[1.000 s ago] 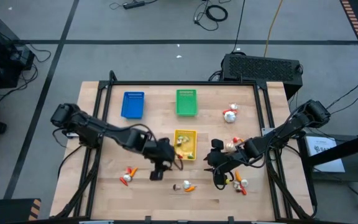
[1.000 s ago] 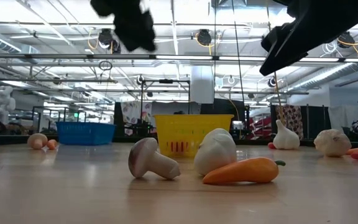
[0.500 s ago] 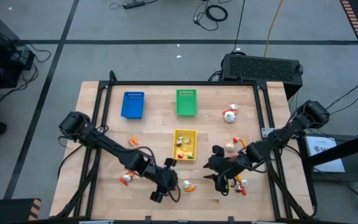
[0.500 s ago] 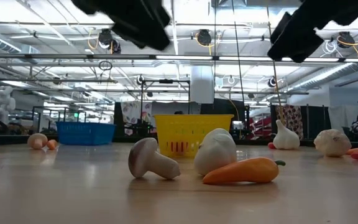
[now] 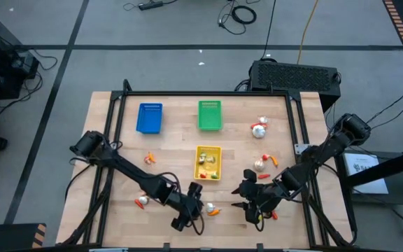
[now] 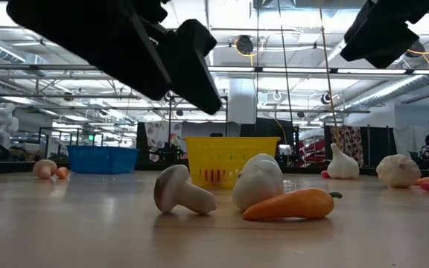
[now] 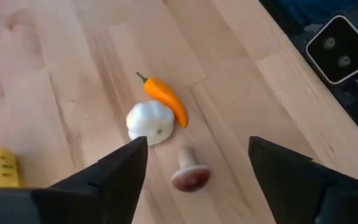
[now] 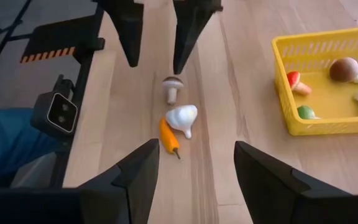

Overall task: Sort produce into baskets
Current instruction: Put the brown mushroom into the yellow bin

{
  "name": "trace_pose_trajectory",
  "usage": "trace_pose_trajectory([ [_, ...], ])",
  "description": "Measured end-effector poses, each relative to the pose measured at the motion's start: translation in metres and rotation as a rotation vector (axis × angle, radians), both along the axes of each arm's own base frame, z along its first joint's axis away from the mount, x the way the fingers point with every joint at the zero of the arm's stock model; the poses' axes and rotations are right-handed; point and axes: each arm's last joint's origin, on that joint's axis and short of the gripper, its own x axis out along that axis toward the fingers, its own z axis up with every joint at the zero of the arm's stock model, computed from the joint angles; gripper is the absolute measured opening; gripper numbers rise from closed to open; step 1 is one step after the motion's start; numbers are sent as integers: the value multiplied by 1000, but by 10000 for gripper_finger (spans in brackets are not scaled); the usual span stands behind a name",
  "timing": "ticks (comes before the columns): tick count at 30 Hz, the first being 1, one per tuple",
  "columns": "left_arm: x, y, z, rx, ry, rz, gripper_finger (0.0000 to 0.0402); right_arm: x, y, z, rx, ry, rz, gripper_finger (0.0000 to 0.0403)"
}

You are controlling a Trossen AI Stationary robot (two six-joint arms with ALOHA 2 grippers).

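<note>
While checking against the frame a second back, noted left gripper shifted from beside the yellow basket to the front edge of the table. Found it hanging over a cluster of three pieces. Saw its fingers spread wide where they had been about half closed before; nothing between them (so the last load judged delivered, next pick begun). Recorded mushroom lying on its side on the table below the gap, nearest of the three.

Logged garlic just beside the mushroom and touching the orange pepper. Judged a wide grasp liable to nudge the garlic as well.

Found right gripper open and empty too, well above the table on the other side of the same cluster and pointed at it. Flagged risk of both arms crowding one spot.

Counted several pieces already in the yellow basket. Saw nothing inside blue basket or green basket from above. Noted more produce scattered left and right of the yellow basket, still unsorted.
</note>
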Motion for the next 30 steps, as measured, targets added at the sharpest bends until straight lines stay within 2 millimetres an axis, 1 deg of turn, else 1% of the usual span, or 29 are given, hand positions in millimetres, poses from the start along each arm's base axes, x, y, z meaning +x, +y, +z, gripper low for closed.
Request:
trace_pose_trajectory([
  [6, 5, -3, -19, -4, 19, 16, 290, 1, 0, 0, -2, -2, 1, 199],
  [10, 8, -1, -30, -7, 53, 44, 290, 1, 0, 0, 0, -6, 1, 199],
  [19, 7, 1, -42, -16, 119, 107, 289, 1, 0, 0, -1, -6, 2, 199],
  [22, 5, 2, -46, -12, 140, 117, 278, 1, 0, 0, -2, -5, 2, 199],
  [30, 3, 3, -50, -26, 118, 116, 237, 1, -1, 1, -14, -13, -14, 199],
])
